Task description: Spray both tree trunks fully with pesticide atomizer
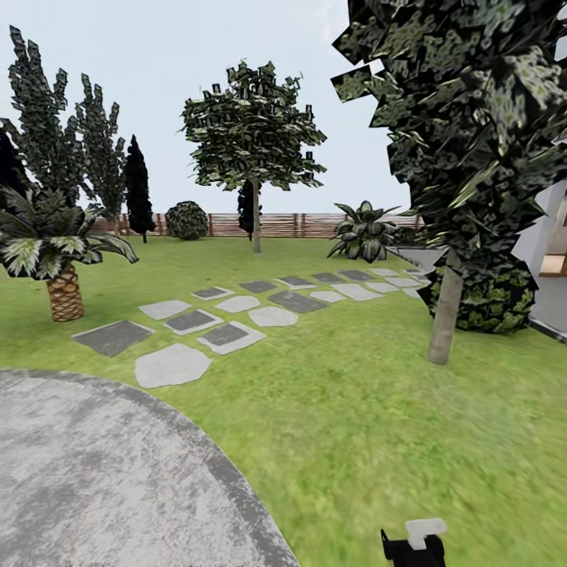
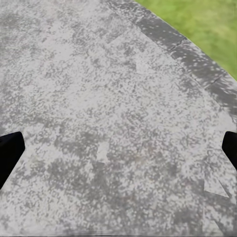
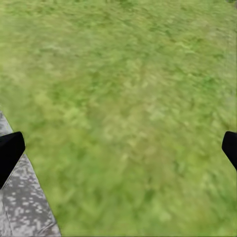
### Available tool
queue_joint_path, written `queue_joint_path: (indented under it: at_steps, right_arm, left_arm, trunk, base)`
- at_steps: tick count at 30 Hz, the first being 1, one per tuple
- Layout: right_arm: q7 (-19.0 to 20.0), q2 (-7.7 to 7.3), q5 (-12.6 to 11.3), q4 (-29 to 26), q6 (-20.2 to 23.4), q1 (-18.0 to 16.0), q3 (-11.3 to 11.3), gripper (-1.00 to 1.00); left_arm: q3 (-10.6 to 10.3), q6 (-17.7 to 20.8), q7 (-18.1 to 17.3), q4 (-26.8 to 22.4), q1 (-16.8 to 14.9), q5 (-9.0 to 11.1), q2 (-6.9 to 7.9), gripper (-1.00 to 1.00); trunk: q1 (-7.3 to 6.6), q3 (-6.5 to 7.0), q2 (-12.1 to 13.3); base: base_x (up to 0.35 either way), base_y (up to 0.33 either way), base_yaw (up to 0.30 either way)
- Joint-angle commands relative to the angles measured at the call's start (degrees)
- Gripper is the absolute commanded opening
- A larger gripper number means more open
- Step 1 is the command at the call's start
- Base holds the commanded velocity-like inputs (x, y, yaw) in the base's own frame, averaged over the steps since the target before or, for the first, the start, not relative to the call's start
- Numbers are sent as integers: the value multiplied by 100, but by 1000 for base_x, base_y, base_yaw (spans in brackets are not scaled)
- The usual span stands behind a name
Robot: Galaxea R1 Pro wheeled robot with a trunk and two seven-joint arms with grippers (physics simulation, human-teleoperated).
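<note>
Head view first: at the bottom edge, against the grass [image 1: 378,441], shows a part of the robot itself [image 1: 415,543], black with a white top, just beyond the rim of the round grey paved pad [image 1: 94,465].

Left wrist view shows the left gripper [image 2: 118,150] with its two black fingertips [image 2: 9,150] spread wide at opposite edges of the picture, nothing between them; speckled grey paving lies under it, and a strip of lawn shows past the pad's darker border.

Right wrist view shows the right gripper [image 3: 118,150] likewise spread apart and empty, hanging over blurry green grass, with a corner of the grey pad beside one fingertip [image 3: 9,150].

Farther out, flat stepping stones [image 1: 236,311] curve across the lawn. One tree [image 1: 465,118] rises to the right of them, its pale trunk [image 1: 445,315] next to a round bush [image 1: 492,295]. A short palm [image 1: 59,252] stands on the left. The second tree [image 1: 253,130] stands farther back, its thin-looking trunk [image 1: 256,216] before the brown slatted fence [image 1: 307,225].
</note>
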Motion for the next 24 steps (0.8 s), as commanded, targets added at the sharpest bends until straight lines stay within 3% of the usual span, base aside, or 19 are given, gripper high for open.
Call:
queue_joint_path:
  at_steps: [1,16,24]
  right_arm:
    - [0,0,1,0,0,0,1,100]
    - [0,0,1,0,0,0,1,100]
    - [0,0,1,0,0,0,2,100]
  left_arm:
    - [1,0,0,-1,-1,0,0,100]
    - [0,1,0,-4,3,5,-1,100]
    - [1,1,0,-4,1,5,-1,100]
  trunk:
    - [0,-1,0]
    - [0,-2,0]
    - [176,-145,-321]
  base:
    - [0,0,272]
    - [0,0,273]
    - [0,0,273]
